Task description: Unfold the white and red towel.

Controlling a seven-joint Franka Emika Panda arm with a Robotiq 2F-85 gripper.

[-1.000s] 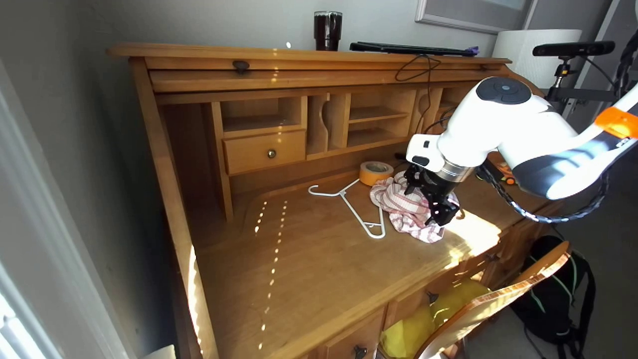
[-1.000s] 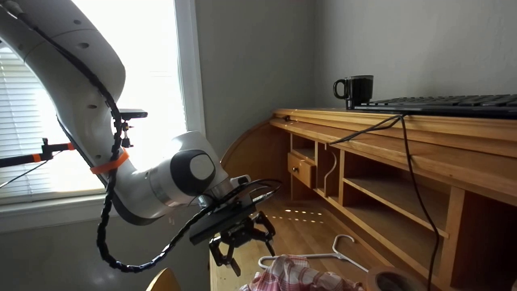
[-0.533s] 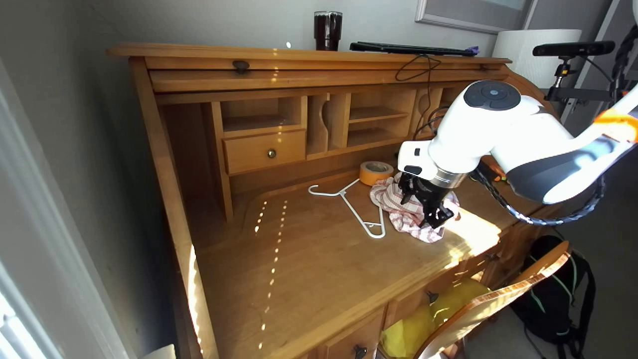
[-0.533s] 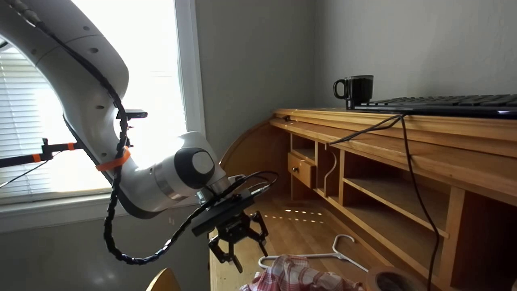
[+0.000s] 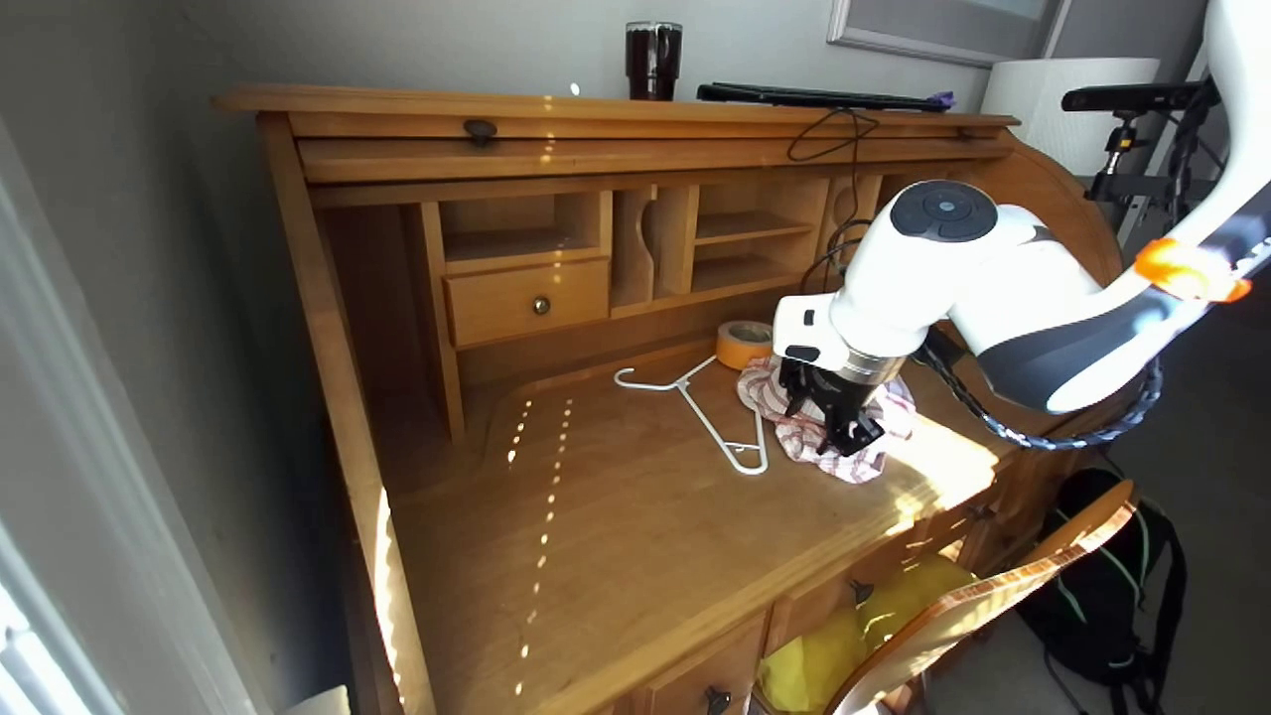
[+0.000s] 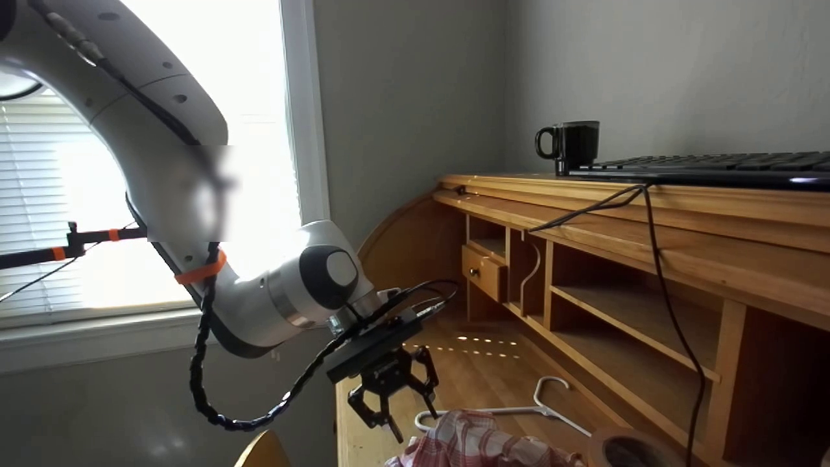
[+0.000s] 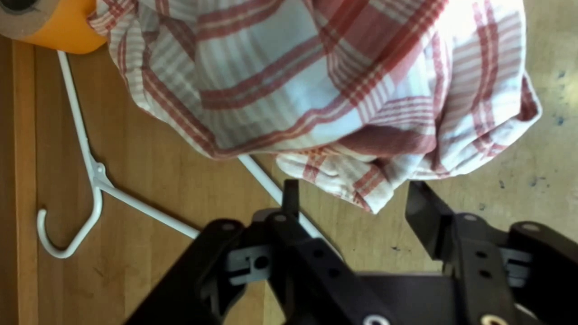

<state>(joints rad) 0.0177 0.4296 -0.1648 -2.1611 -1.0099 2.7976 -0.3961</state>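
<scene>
The white and red towel [image 5: 770,390] lies crumpled on the desk. It also shows in an exterior view [image 6: 480,447], cut by the bottom edge, and in the wrist view [image 7: 266,81]. My gripper [image 7: 354,194] is open and empty. In the wrist view a pointed towel corner lies just ahead of and between the fingertips, on the desk. In an exterior view the gripper [image 5: 812,427] covers the middle of the towel. In an exterior view the gripper [image 6: 417,428] hangs above the desk, beside the towel, with both fingers spread.
A white hanger [image 5: 707,417] lies beside the towel, partly under it in the wrist view [image 7: 77,108]. An orange tape roll [image 5: 743,350] touches the towel's back side. Wooden cubbies [image 5: 755,228] rise behind. A chair [image 5: 1033,566] stands at the desk's front edge.
My open gripper has moved across the towel toward the hanger side, leftward in one picture and hardly at all in another. The towel and hanger have not moved.
</scene>
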